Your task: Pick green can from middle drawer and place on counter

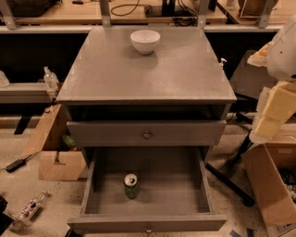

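The green can [132, 185] stands upright on the floor of the middle drawer [175, 194], left of its centre, silver top facing up. The drawer is pulled fully out, with its brass knob at the bottom edge of the view. The grey counter [152, 74] is above it, with a white bowl [145, 40] near its back edge. My gripper [274, 113] shows as pale yellow blocks under the white arm at the far right edge. It hangs beside the cabinet, higher than the closed top drawer [147, 134], well away from the can.
Cardboard boxes stand on the floor at left [58, 155] and at right [270, 185]. A plastic bottle [28, 209] lies on the floor at lower left. A black chair base [231, 180] reaches toward the drawer's right side. A wooden tabletop with cables [138, 11] runs behind.
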Controlling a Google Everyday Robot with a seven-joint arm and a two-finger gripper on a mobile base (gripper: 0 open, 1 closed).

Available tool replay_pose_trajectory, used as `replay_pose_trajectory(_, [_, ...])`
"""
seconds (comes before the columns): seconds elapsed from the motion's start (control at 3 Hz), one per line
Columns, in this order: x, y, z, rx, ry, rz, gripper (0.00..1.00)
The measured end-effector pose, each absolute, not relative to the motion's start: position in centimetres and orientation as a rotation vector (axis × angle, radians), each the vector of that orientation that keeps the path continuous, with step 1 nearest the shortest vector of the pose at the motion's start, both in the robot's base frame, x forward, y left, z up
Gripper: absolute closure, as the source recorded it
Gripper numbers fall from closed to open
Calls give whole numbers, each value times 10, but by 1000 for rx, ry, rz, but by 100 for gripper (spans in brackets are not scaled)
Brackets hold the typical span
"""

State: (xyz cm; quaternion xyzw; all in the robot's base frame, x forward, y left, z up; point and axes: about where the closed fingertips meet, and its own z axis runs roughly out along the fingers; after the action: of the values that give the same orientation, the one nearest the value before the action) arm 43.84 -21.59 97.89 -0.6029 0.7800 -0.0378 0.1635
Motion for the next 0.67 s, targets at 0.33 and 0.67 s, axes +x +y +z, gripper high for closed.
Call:
replay_pose_trajectory(0.33, [438,-216,979,-1719,2224,-108,0])
replay_pose_trajectory(0.67, [437,-213,952,-1671,2216,-12,0])
